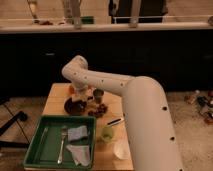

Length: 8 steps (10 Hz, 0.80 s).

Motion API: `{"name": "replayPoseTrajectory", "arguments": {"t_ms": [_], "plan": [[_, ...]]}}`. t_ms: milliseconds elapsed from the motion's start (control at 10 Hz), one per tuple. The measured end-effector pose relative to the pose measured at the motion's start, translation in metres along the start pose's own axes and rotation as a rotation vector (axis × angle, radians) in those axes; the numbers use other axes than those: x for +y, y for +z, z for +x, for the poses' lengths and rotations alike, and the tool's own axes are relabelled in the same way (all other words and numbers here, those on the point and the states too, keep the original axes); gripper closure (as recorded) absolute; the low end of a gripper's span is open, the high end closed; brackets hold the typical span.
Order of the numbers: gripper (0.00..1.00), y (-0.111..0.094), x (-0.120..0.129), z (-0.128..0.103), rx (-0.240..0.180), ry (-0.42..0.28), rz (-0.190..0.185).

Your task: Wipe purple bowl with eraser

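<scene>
Lab-like room: dark counter (125, 30), small wooden table (59, 94), end effector (80, 98) above it

Dim warm light, dark backdrop; the end effector (80, 98) sits shadowed over the purple bowl (71, 107).

1. One hand (80, 98), low over the purple bowl at 10 o'clock on the tabletop (55, 95).
2. One purple bowl (73, 106).
3. One green tray (35, 150), at 7 o'clock.
4. One fork (62, 144), in the tray.
5. One blue-grey sponge (77, 133), in the tray.
6. One green cup (107, 133).
7. One metal cup (98, 95).
</scene>
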Motion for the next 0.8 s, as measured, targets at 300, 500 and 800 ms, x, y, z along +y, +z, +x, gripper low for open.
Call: {"name": "replayPoseTrajectory", "arguments": {"t_ms": [300,500,800], "plan": [[1.00,0.002,0.002,-0.006,0.011,-0.016,-0.010],[1.00,0.003,0.002,-0.011,0.014,-0.034,-0.015],[1.00,0.001,0.005,-0.026,0.006,-0.085,-0.018]]}}
